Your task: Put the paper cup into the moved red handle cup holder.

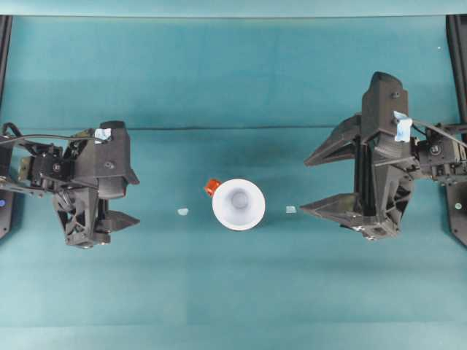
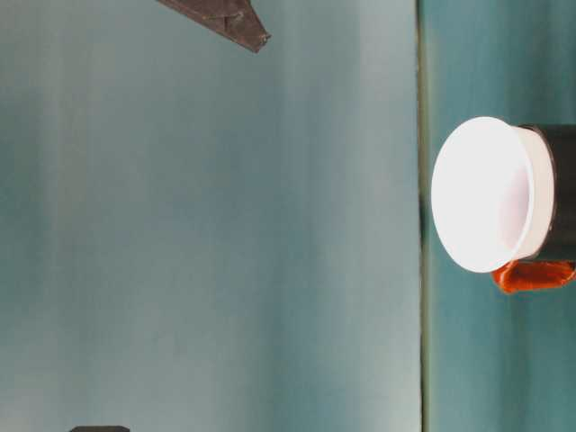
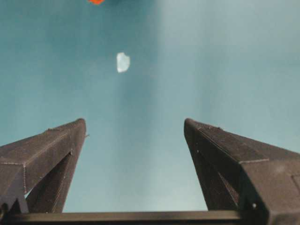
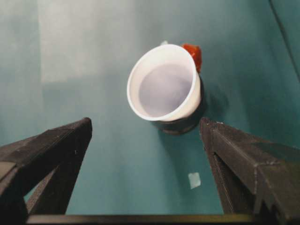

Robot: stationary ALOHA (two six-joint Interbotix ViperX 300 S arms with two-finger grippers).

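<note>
Paper cup (image 1: 238,204) sits nested upright in the red handle cup holder (image 4: 180,123) mid-desk, so the placing looks finished; left gripper (image 1: 125,197) and right gripper (image 1: 315,182) stand apart, jaws spread, empty.

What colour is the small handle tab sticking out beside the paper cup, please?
Red-orange. The handle tab shows best in the table-level exterior view, just beside the white paper cup.

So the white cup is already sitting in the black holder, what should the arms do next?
Probably nothing more than stay back. The paper cup sits upright inside the holder, whose red handle pokes out beside it. The left gripper and right gripper are both open and well apart from it.
</note>
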